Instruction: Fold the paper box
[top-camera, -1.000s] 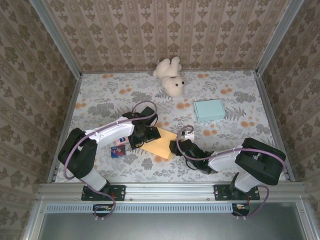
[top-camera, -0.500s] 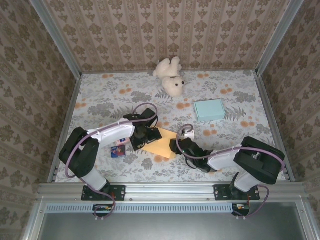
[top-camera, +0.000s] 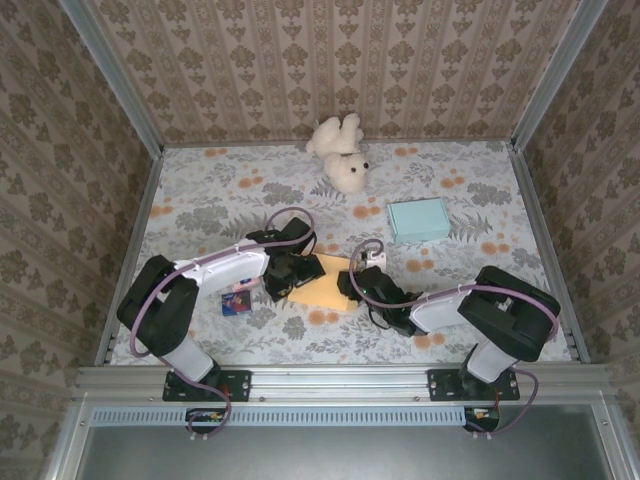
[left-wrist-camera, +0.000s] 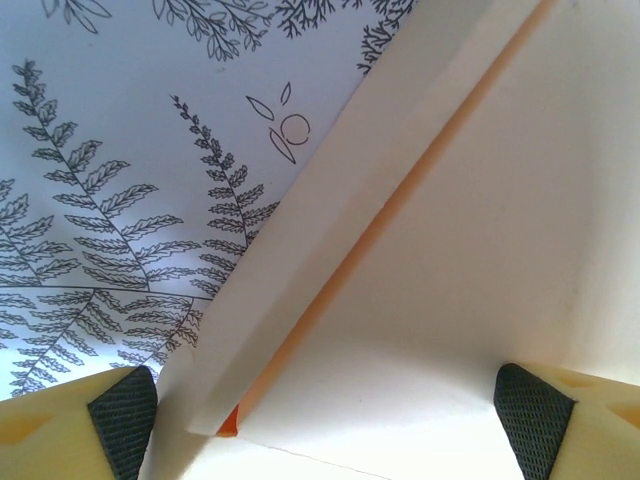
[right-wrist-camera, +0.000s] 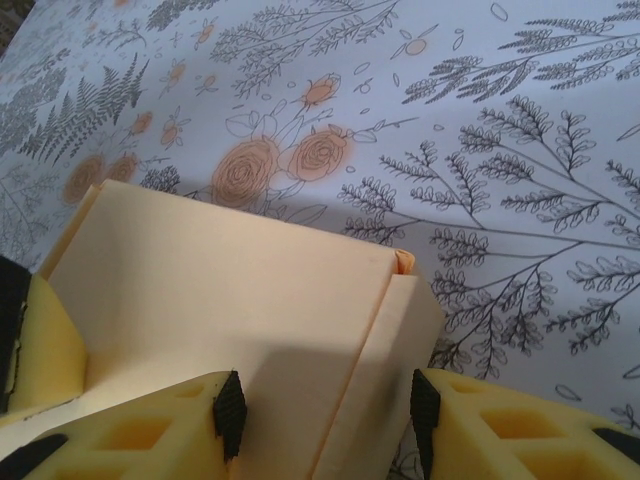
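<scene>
The paper box is a pale cream-orange card shape lying on the flowered table between my two arms. My left gripper is at its left edge. In the left wrist view the box's cream panel and a raised flap with an orange inner edge run between the wide-apart pads of the left gripper, which is open. My right gripper is at the box's right edge. Its view shows the box's folded corner between the fingers of the right gripper, also open.
A cream teddy bear lies at the back of the table. A teal closed box sits at the right rear. A small dark packet lies in the bend of the left arm. Patterned walls close in three sides.
The right gripper has pushed forward and left against the box. The box now looks shorter from above, and its near end has drawn in. The left gripper has barely shifted.
</scene>
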